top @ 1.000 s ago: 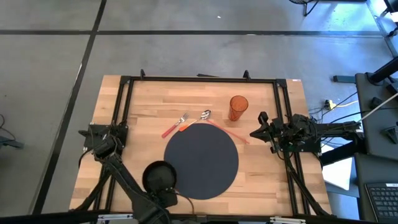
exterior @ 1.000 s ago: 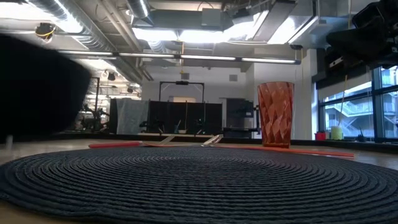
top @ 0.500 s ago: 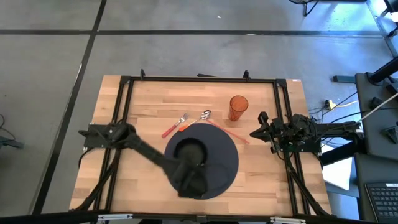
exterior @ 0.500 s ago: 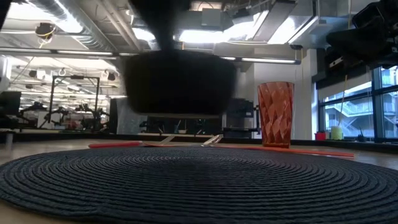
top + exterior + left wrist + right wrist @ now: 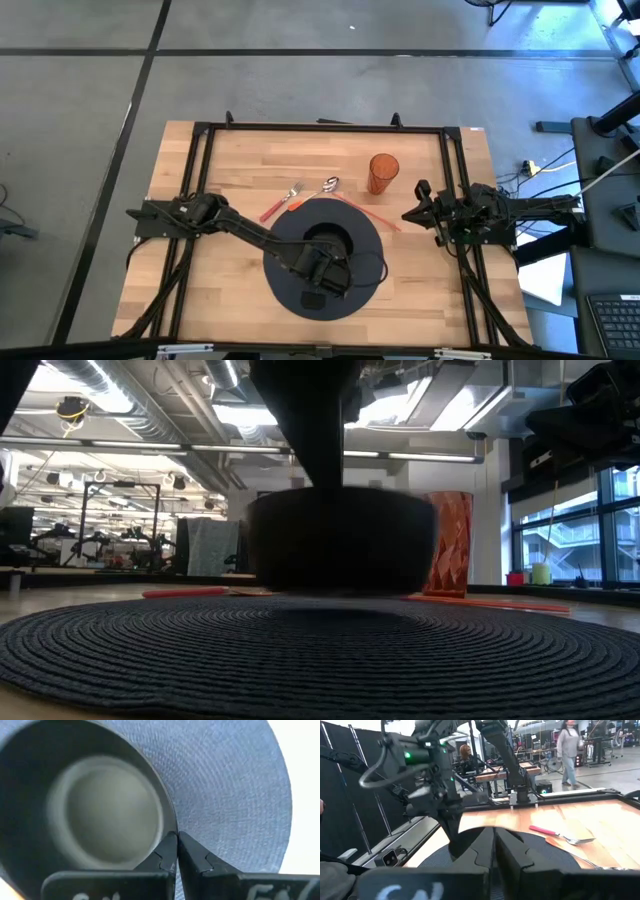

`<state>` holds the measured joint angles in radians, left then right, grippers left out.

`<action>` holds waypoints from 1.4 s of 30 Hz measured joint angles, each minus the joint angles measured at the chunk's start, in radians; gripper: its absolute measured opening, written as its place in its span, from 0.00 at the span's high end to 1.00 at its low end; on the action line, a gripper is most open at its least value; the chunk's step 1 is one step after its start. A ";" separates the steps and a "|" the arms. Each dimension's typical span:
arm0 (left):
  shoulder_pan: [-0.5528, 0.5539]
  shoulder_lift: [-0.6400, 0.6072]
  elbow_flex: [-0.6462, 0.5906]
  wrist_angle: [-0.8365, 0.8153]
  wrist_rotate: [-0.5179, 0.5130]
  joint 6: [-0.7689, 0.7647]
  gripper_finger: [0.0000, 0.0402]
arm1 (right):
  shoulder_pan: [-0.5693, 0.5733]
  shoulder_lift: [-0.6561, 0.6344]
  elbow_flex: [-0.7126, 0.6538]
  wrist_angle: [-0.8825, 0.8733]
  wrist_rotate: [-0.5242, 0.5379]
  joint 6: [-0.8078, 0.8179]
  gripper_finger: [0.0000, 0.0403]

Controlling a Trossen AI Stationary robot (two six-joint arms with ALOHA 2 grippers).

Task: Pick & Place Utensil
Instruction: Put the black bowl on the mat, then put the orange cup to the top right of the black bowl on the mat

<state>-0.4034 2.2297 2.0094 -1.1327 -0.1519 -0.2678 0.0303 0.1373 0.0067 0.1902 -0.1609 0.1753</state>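
Black and round, a bowl [image 5: 327, 244] sits over the middle of a dark woven placemat [image 5: 290, 292] on the wooden counter [image 5: 220, 170], its rim pinched between the closed fingers of the left end effector [image 5: 335, 272]. The left wrist view shows the two fingertips [image 5: 170, 851] meeting on the rim with the bowl's pale floor beside them and the mat's weave beyond. From the low view the bowl hangs close above the mat or just on it; which of the two cannot be told.

Beyond the placemat's far edge lie the utensils: a fork [image 5: 281, 201] with a red handle on the left, a spoon [image 5: 318, 190] with an orange handle just beside it, its metal bowl pointing toward an orange faceted tumbler [image 5: 382, 172], and a thin red stick-like utensil [image 5: 375, 214] running along the mat's right far edge. All of them lie well apart from the left end effector.

At the counter's right edge the right end effector [image 5: 413, 213] waits, its fingers [image 5: 485, 849] pressed together on nothing. People stand in the room behind the counter in the right wrist view.
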 joint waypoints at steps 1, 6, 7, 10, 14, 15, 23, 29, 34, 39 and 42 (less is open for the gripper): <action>-0.002 0.006 0.000 0.008 0.006 -0.005 1.00 | 0.000 0.000 0.000 0.000 0.000 0.000 0.95; -0.018 0.022 0.001 0.009 0.018 -0.014 1.00 | 0.000 0.000 0.000 0.006 0.001 -0.002 0.95; -0.017 0.026 -0.001 0.007 0.020 -0.014 1.00 | 0.000 0.000 0.000 0.007 0.001 -0.003 0.95; -0.013 0.034 -0.001 0.016 0.021 -0.014 1.00 | 0.000 0.000 0.000 0.009 0.001 -0.003 0.95; -0.009 0.045 0.000 0.015 0.045 -0.014 1.00 | 0.000 0.000 0.000 0.011 0.001 -0.003 0.95; -0.009 0.047 0.000 0.014 0.053 -0.015 1.00 | 0.000 0.000 0.000 0.011 0.001 -0.003 0.95; -0.008 0.043 0.000 0.019 0.052 -0.084 0.95 | 0.000 0.000 0.000 0.009 0.001 -0.004 0.95; -0.014 0.043 0.000 0.019 0.054 -0.089 0.86 | 0.000 0.000 0.000 0.008 0.001 -0.004 0.95; -0.015 0.042 0.000 0.019 0.055 -0.095 0.78 | 0.000 0.000 0.000 0.008 0.001 -0.013 0.95; -0.013 0.042 0.019 0.010 0.094 -0.122 0.70 | 0.000 0.000 0.000 0.008 0.001 -0.019 0.95; -0.014 0.041 0.064 0.008 0.118 -0.123 0.66 | 0.000 0.000 0.000 0.008 0.001 -0.019 0.95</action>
<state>-0.4169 2.2707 2.0735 -1.1248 -0.0339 -0.3904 0.0303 0.1371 0.0068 0.1978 -0.1596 0.1564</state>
